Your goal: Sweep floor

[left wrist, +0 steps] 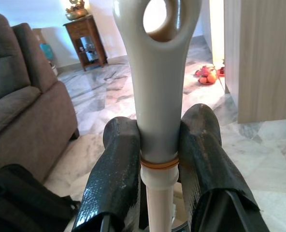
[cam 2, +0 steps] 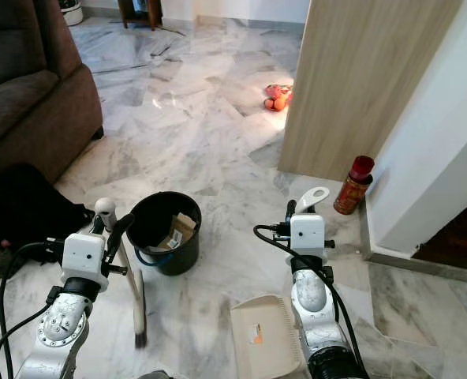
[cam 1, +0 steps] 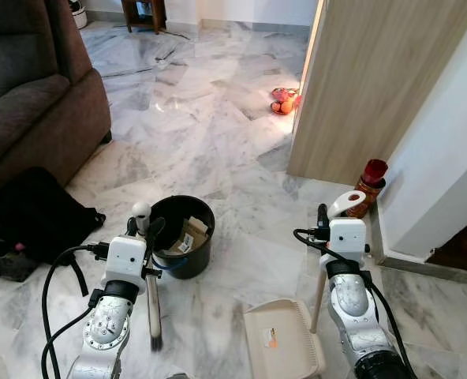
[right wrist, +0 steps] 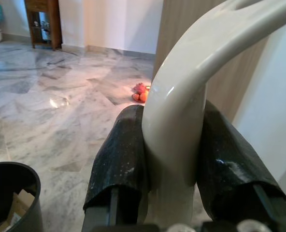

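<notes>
My left gripper (cam 1: 143, 225) is shut on the grey handle (left wrist: 157, 72) of a small broom (cam 1: 153, 304). Its bristles point down at the marble floor beside my left arm. My right gripper (cam 1: 334, 213) is shut on the cream handle (right wrist: 181, 130) of a dustpan (cam 1: 281, 339). The pan rests flat on the floor to the left of my right arm. A black bucket (cam 1: 183, 235) with cardboard scraps inside stands between the two grippers, close to the left one.
A brown sofa (cam 1: 36, 110) and a black bag (cam 1: 36, 213) lie at the left. A wooden panel (cam 1: 375, 87) and white wall stand at the right, with a red-capped bottle (cam 1: 369, 185) at their foot. Fruit (cam 1: 283, 101) lies farther off on the marble floor.
</notes>
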{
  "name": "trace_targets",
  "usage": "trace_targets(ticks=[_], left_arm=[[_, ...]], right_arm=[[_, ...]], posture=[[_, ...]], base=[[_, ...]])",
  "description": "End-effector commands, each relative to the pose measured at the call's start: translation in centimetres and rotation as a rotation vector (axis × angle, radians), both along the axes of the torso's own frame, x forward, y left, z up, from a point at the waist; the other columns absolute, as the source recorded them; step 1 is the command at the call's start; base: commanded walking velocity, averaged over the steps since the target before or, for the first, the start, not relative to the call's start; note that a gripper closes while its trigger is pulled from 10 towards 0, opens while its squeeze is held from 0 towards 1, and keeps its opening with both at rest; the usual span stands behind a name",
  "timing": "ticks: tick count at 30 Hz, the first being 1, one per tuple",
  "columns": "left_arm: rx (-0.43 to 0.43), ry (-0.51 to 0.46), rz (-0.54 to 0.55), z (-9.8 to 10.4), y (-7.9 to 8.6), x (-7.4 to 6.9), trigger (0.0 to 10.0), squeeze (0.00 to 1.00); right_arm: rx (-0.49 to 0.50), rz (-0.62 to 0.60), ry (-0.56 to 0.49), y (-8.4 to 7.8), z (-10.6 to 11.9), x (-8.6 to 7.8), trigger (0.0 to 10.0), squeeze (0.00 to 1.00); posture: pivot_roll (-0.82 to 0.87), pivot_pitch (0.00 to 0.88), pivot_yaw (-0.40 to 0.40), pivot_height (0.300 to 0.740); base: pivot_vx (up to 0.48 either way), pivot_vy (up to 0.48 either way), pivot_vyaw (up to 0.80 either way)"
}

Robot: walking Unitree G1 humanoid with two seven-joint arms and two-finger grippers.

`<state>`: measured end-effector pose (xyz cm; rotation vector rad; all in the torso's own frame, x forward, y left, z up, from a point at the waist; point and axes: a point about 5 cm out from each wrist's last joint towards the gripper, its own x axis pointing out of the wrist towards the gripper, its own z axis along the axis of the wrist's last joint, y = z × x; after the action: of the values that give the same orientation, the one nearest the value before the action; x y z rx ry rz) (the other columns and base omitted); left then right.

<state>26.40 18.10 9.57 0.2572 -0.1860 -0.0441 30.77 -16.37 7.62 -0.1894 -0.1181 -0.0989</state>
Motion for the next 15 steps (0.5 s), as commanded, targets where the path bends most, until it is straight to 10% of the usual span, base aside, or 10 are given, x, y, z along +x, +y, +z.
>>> trace_targets(ticks=[1,15], left_arm=[[0.01,-0.017,-0.001,0.32,0.14,0.01,10.0,0.0],[0.02,-0.014,0.011,0.18,0.09,-0.09,10.0,0.0]], right_arm=[[0.0,0.003,-0.026,0.04,0.48,0.26,10.0,0.0],[-0.01,0.006,-0.026,-0.11,0.58,0.31,10.0,0.0]], posture=[[0.09,0.062,0.012,0.74],[0.09,0.066,0.005,0.74]], base=[[0.0,0.0,-0.8],[0.0,-0.117,-0.8]])
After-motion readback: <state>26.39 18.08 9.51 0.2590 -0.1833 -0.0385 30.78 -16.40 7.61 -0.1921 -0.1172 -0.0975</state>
